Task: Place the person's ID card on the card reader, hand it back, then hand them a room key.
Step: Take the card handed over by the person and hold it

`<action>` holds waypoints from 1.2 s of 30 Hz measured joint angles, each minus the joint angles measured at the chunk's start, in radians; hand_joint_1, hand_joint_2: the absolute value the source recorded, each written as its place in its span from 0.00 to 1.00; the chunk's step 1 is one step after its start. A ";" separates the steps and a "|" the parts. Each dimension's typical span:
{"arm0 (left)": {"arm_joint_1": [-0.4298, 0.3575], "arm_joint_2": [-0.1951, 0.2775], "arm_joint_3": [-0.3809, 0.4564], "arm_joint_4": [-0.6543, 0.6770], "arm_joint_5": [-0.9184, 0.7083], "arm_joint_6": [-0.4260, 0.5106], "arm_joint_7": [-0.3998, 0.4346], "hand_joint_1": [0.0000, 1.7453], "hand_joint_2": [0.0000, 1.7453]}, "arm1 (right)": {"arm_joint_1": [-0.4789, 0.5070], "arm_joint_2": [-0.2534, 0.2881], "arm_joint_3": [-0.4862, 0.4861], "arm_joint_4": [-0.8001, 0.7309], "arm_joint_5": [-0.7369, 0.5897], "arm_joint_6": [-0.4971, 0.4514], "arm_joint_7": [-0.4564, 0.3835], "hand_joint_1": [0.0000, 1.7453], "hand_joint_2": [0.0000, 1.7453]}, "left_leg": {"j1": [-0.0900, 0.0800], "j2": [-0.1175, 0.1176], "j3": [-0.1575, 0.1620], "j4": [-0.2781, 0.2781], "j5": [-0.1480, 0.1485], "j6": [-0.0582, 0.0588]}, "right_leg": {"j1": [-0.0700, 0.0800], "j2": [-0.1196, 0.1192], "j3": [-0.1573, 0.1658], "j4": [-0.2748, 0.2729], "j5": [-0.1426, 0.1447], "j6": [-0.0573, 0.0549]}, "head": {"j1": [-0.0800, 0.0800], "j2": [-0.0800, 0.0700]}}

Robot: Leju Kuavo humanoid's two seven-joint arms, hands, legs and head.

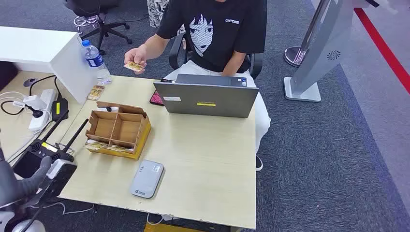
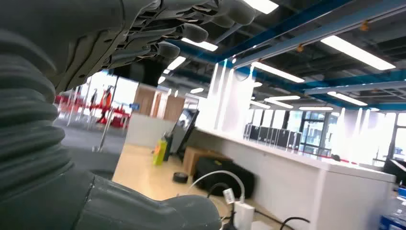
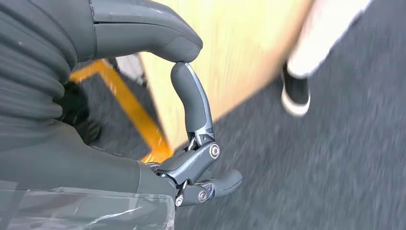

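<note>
From the head view, a seated person in a black printed T-shirt holds an ID card (image 1: pixel 134 66) out in one hand (image 1: pixel 136 57) above the far left corner of the pale wooden bench (image 1: pixel 208 164), the card lying roughly flat with its long axis running across the picture. The grey card reader (image 1: pixel 148 179) rests near the bench's near edge, well apart from the card, with an open cardboard box (image 1: pixel 118 129) of compartments between them and small cards (image 1: pixel 102 146) along the box's near side. A grey laptop (image 1: pixel 209 97) and a water bottle (image 1: pixel 96 62) stand at the far side. The left robot hand (image 1: pixel 35 180) sits low at the bench's near left corner, so the card lies ahead of it and somewhat to its right; it looks the nearer hand for taking the card, a long reach past the box. In the left wrist view, the left robot hand (image 2: pixel 158 33) points up toward ceiling lights, fingers (image 2: pixel 191 32) lying close together and lightly curled, nothing in them. In the right wrist view, the right robot hand (image 3: pixel 191 120) hangs beside the bench edge over dark carpet, a fingertip touching the thumb with nothing between them, another finger stretched out fairly straight; the person's shoe (image 3: pixel 296 96) is blurred beyond.
</note>
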 joint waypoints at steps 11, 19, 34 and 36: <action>-0.168 0.206 -0.272 0.260 -0.248 0.032 0.209 0.00 1.00 | -0.074 0.047 0.012 -0.006 0.096 -0.056 0.007 0.00 1.00 | 0.000 0.001 0.000 0.000 0.003 -0.002 | 0.000 0.001 -0.002 0.003 0.001 -0.002 | 0.000 0.000; -0.295 0.270 -0.318 0.482 -0.320 0.083 0.257 0.25 1.00 | -0.089 0.054 0.012 -0.004 0.098 -0.074 0.025 0.00 1.00 | 0.000 0.001 -0.001 0.000 0.003 -0.002 | 0.000 0.001 -0.003 0.003 0.002 -0.003 | 0.000 0.000; -0.318 0.281 -0.320 0.581 -0.295 0.116 0.233 1.00 1.00 | -0.089 0.059 0.011 -0.003 0.116 -0.100 0.025 0.00 1.00 | 0.000 0.001 -0.004 0.000 0.003 -0.002 | 0.000 0.002 -0.005 0.003 0.002 -0.003 | 0.000 0.000; -0.316 0.279 -0.321 0.579 -0.295 0.118 0.221 1.00 1.00 | -0.090 0.059 0.011 -0.003 0.117 -0.105 0.025 0.00 1.00 | 0.000 0.001 -0.004 0.000 0.003 -0.002 | 0.000 0.002 -0.005 0.003 0.002 -0.003 | 0.000 0.000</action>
